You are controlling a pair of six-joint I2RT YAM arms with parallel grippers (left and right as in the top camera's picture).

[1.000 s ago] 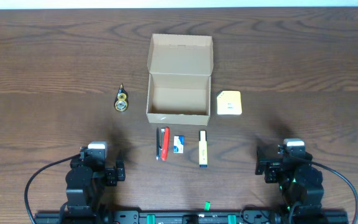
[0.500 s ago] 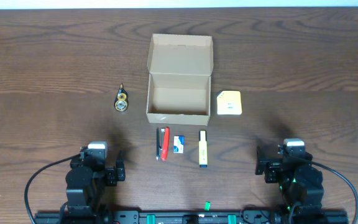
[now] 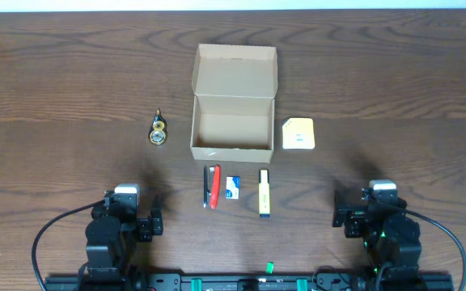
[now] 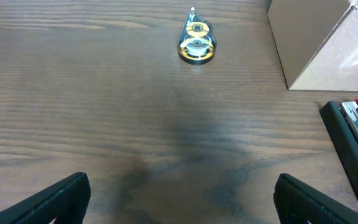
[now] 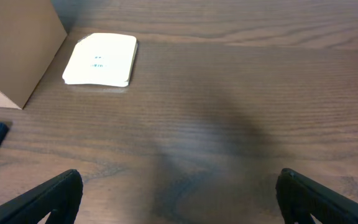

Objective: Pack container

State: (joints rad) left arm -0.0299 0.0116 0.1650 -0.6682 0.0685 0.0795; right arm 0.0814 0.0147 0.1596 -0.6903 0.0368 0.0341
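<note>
Container (image 3: 231, 152) stands open mid-table; left gripper (image 4: 182, 183) and right gripper (image 5: 179, 180) sit at the near edge, fingers spread, empty; packing seems unstarted; next, one must reach the highlighter (image 3: 264, 192) just near of it.

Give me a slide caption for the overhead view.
Open container, stationery around it, left gripper and right gripper open, packing not begun.

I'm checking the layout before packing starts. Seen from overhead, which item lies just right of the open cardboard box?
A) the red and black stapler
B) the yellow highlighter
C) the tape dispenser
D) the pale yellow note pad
D: the pale yellow note pad lies beside the right wall of the container, whereas the highlighter and stapler lie in front of it and the tape dispenser to its left.
</note>
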